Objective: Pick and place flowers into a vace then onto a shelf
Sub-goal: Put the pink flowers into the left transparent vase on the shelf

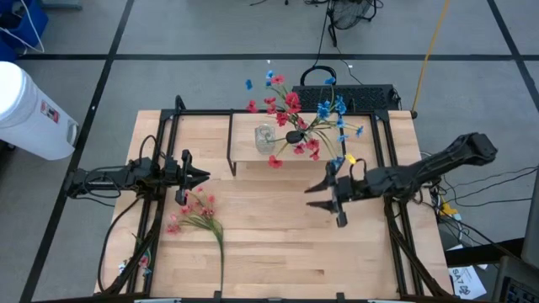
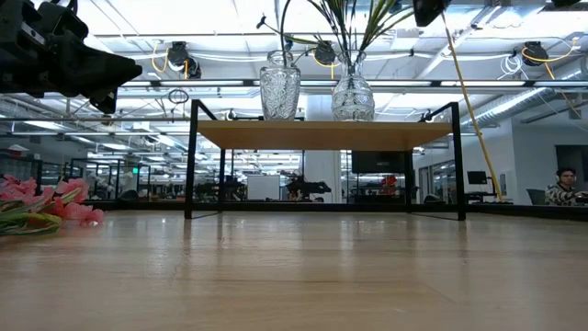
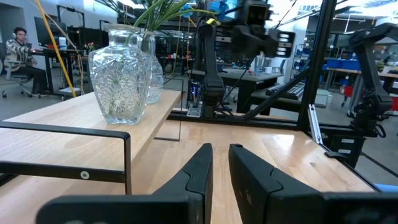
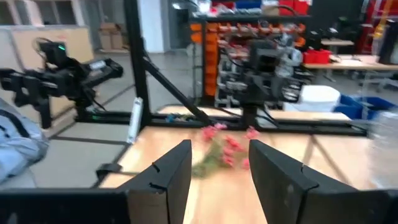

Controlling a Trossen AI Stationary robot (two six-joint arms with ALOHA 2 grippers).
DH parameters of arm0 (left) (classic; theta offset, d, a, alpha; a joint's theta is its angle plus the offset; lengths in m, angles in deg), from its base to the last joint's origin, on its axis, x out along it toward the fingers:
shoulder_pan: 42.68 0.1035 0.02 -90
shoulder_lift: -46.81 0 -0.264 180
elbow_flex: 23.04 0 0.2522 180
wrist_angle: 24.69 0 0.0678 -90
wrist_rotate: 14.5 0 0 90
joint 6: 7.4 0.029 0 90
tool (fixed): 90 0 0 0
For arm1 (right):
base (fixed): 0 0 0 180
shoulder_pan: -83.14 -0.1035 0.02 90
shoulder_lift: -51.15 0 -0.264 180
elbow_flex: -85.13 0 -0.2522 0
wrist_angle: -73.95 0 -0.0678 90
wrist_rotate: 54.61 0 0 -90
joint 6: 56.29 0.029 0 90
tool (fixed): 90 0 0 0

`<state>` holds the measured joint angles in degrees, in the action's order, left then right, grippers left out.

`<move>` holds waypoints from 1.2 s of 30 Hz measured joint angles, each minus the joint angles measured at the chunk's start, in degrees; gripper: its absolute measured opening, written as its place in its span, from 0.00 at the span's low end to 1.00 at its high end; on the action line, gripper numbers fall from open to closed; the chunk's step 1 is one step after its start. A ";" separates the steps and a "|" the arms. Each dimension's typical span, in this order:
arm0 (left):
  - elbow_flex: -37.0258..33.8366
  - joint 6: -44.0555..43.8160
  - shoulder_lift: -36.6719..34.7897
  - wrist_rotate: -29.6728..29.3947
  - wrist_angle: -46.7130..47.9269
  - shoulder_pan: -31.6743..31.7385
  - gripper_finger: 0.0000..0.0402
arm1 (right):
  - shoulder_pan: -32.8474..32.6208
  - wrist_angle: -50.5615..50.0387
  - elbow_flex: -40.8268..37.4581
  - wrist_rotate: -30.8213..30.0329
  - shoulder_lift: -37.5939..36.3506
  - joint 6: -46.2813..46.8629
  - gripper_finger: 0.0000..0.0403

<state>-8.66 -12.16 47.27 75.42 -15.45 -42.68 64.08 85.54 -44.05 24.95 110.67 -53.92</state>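
Note:
The shelf (image 1: 244, 150) stands at the table's far middle with two clear glass vases on it. One vase (image 1: 264, 137) (image 3: 121, 74) is empty. The other vase (image 2: 352, 92) holds the red flowers (image 1: 290, 105) and the blue flowers (image 1: 337, 114) by their stems. The pink flowers (image 1: 195, 215) (image 4: 221, 149) lie flat on the tabletop at the left. My left gripper (image 1: 202, 177) (image 3: 221, 152) hovers just beyond them, its fingers a narrow gap apart. My right gripper (image 1: 324, 204) (image 4: 221, 155) hovers partly open near the shelf's right end, facing left.
Black frame rails (image 1: 160, 143) run along the table's left, right and far sides. A white bin (image 1: 29, 101) stands off the table's left. A black keyboard (image 1: 349, 97) lies behind the shelf. Bare tabletop (image 1: 286, 248) stretches toward the near edge. A person (image 2: 562, 188) sits far off.

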 joint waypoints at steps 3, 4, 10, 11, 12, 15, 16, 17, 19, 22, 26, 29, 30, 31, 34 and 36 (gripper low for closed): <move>-0.02 0.01 0.01 0.00 -0.01 0.01 0.14 | -1.82 6.23 0.00 0.00 4.98 0.02 0.37; 0.00 0.00 0.00 0.00 0.01 0.00 0.14 | -2.24 8.50 0.00 -0.07 6.72 0.22 0.37; -0.02 0.01 -0.01 0.00 0.01 0.01 0.14 | -2.83 19.62 0.02 0.11 17.42 3.31 0.37; -0.02 0.01 -0.01 0.00 0.00 0.01 0.14 | -2.83 21.36 0.02 0.12 18.88 4.56 0.37; 0.00 -0.01 0.01 -0.02 -0.01 -0.01 0.14 | -2.83 23.05 0.04 0.14 20.32 5.63 0.37; 0.00 0.01 0.01 0.00 -0.01 0.01 0.14 | -2.83 27.69 0.07 0.38 24.74 6.87 0.37; -0.02 -0.01 -0.01 0.00 0.01 -0.01 0.14 | -2.83 28.99 0.07 1.25 26.08 7.49 0.37; -0.02 -0.01 0.01 0.00 -0.01 -0.01 0.14 | -2.81 30.36 0.08 2.22 27.20 8.51 0.37; 0.00 0.01 0.01 0.00 0.02 0.00 0.14 | -2.81 31.04 1.25 3.22 29.25 10.42 0.37; 0.00 0.01 0.01 0.00 0.01 -0.01 0.14 | -2.83 27.77 4.31 3.17 32.59 11.91 0.37; 0.00 0.00 0.01 0.00 0.00 0.00 0.14 | -2.62 22.90 10.19 0.58 37.29 11.80 0.37; 0.00 -0.01 0.01 0.00 0.00 -0.01 0.14 | -1.33 18.04 14.55 -2.19 39.70 11.09 0.37; -0.02 -0.01 -0.01 0.00 0.01 0.01 0.14 | -1.02 17.36 15.46 -4.51 40.59 11.07 0.37; -0.02 0.01 -0.01 0.00 -0.03 0.01 0.14 | -0.72 16.95 16.16 -6.98 41.36 11.09 0.37; 0.00 -0.01 -0.01 -0.02 -0.01 -0.01 0.14 | 0.33 15.24 17.11 -15.84 42.26 12.76 0.37; -0.01 0.00 -0.01 0.00 0.01 -0.01 0.14 | 1.10 12.57 17.14 -22.49 42.23 16.48 0.37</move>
<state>-8.66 -12.16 47.26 75.42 -15.44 -42.69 65.18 98.11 -26.92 2.46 152.90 -37.44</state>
